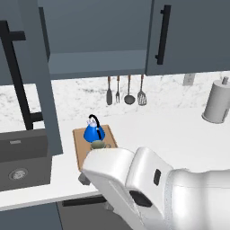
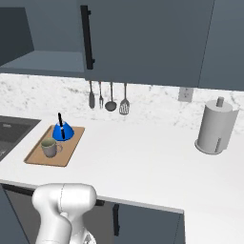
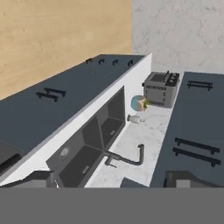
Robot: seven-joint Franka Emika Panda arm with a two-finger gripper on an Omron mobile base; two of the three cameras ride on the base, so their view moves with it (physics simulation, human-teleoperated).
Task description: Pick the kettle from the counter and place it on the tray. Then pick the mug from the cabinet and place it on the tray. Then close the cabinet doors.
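Note:
The blue kettle stands upright at the far end of the wooden tray. The grey-beige mug sits on the tray just in front of it, partly behind my arm in the left base view. The cabinet above is open. Its left door swings out towards me, and the right door covers its half. My gripper is open with nothing between its fingers, low by the counter's front edge and facing along the counter over the sink.
A dark sink with a faucet lies left of the tray. Utensils hang on the backsplash. A paper towel holder stands at the right. A toaster sits far beyond the sink.

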